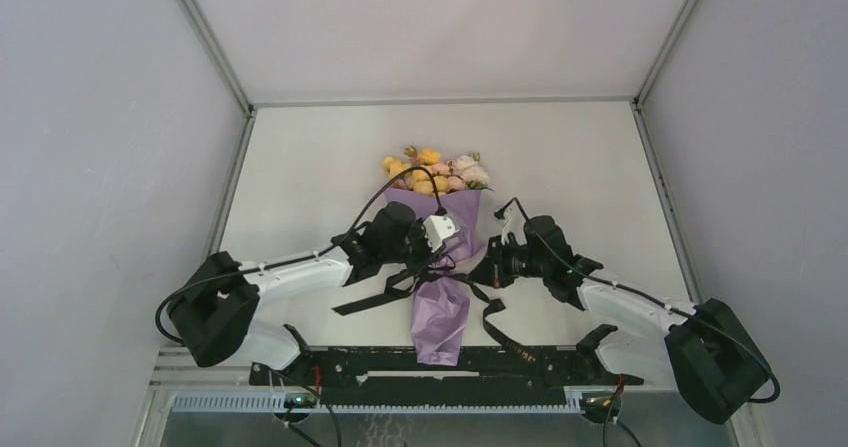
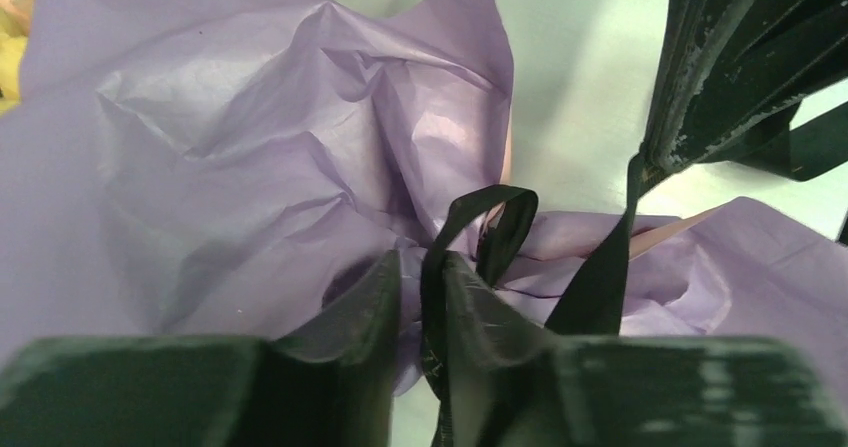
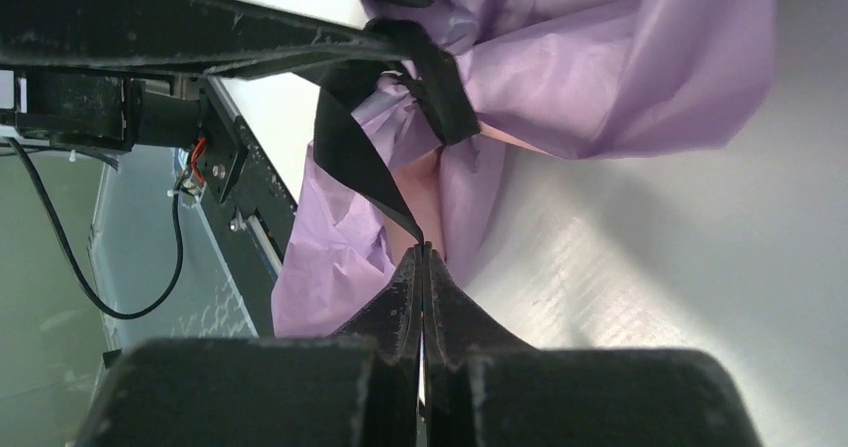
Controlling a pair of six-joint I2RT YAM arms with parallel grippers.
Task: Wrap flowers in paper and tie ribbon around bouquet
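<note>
Top external view: the bouquet [image 1: 440,317] lies on the bench [image 1: 300,167] with its flowers [image 1: 435,170] at the far end. The left gripper [image 1: 432,262] and right gripper [image 1: 480,272] meet at its waist, where the ribbon [image 1: 365,302] crosses; unequal pulls here could drag the whole cone sideways. Left wrist view: the left gripper [image 2: 422,277] has its jaws narrow about one strand of ribbon [image 2: 432,312], with a sliver of gap beside it, so whether it is truly grasped cannot be told. A loose hold would let the strand slide out and the tie slacken. Right wrist view: the right gripper [image 3: 422,255] is clenched on the other ribbon [image 3: 355,162] end, which runs slack from the paper [image 3: 620,57]. Too hard a pull could tear the thin sheet or slip the ribbon off the waist.
</note>
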